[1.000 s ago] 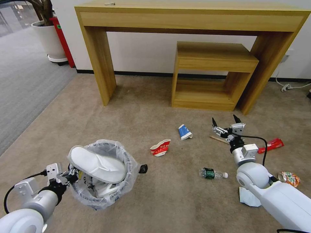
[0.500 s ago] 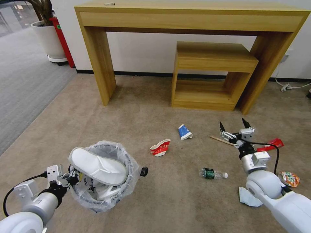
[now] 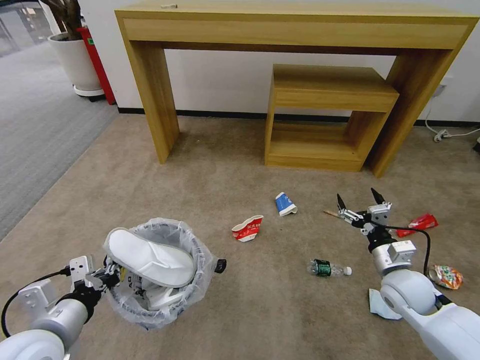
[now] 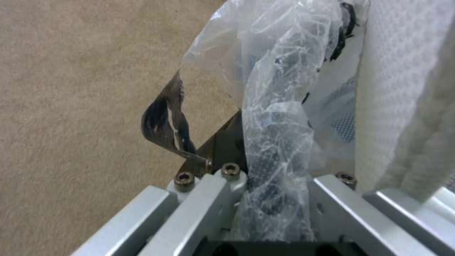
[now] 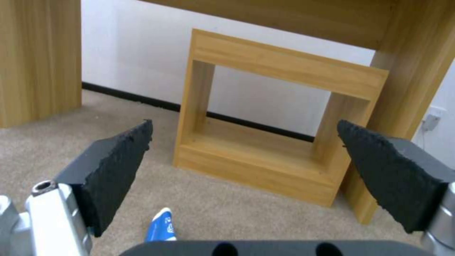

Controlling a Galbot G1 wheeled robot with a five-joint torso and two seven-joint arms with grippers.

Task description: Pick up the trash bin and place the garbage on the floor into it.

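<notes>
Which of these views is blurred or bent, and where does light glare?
Head view: wide-angle bending, the long desk bows at its ends; even light, soft shadows. Left wrist view: glare on the trash bin's crinkled bag, the white slipper soft, too near. Right wrist view: right gripper pads near and soft; the small shelf clearer.

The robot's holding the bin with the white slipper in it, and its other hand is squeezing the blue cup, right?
Not quite. The left gripper does hold the bin with the white slipper in it, but the right gripper is open and holds nothing. The head view shows the blue cup lying on the carpet, apart from it.
</notes>
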